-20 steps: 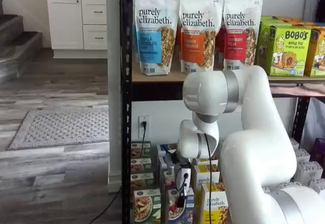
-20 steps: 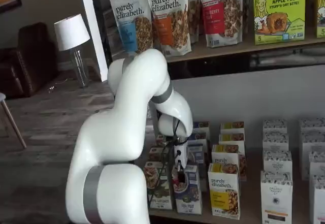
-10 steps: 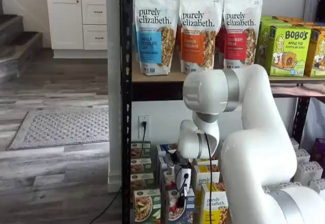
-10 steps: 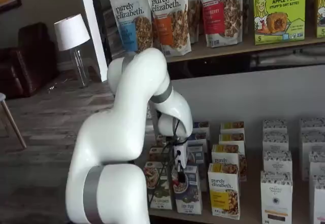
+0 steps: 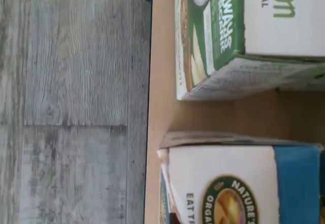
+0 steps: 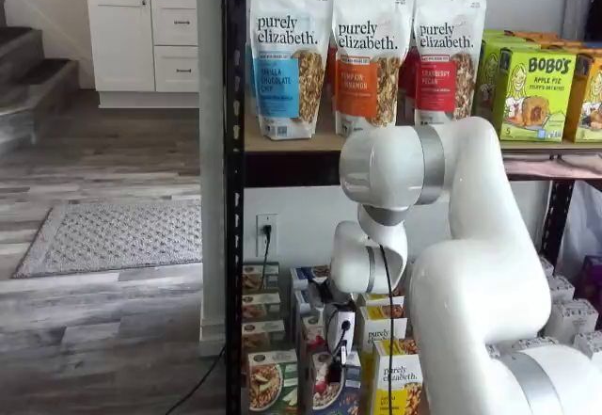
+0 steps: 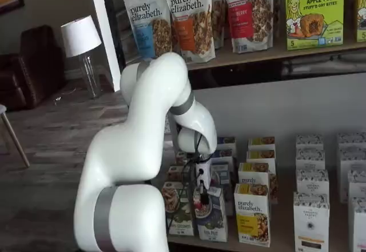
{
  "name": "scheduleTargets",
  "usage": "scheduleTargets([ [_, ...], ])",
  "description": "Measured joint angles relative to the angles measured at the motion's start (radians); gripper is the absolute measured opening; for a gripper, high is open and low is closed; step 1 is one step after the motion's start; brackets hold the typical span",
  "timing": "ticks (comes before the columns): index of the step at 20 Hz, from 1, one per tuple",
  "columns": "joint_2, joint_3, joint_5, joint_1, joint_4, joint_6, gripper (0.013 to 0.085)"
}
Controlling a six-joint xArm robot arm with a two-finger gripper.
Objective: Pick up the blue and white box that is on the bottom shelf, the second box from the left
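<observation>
A white robot arm bends low in front of a black metal-post rack, its gripper (image 7: 202, 199) lowered to the blue and white box (image 7: 210, 222), which stands at the front of the bottom shelf (image 7: 274, 242). In both shelf views the gripper's white body and dark fingers sit right at the top edge of this box, but the fingers are small and partly merged with the box front, so I cannot tell whether they are apart, closed, or already holding it. A green-fronted box (image 7: 178, 209) stands just beside the target at its nine o'clock, and a yellow-fronted box (image 7: 252, 214) just beside it at three o'clock. More boxes stand in rows behind these, toward twelve o'clock. The wrist view looks down on the white and blue top of the target box (image 5: 238, 183), with the green-fronted box (image 5: 244, 36) near it and a strip of tan shelf board (image 5: 161, 107) between the two; grey wood floor (image 5: 71, 102) lies beyond the shelf's front edge. The step in hand appears to be the final descent onto the box or the closing of the grip. The next move likely calls for a firm hold on the box's top, then a straight lift clear of both neighbours without tipping them.
</observation>
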Motion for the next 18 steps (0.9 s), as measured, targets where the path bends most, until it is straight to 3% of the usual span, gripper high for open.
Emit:
scheduleTargets([
  [8,-0.018,0.027,-0.004,0.003,-0.021,0.020,0.0450],
  [18,-0.128,0.187,-0.048,0.018,-0.030,0.040,0.0450],
])
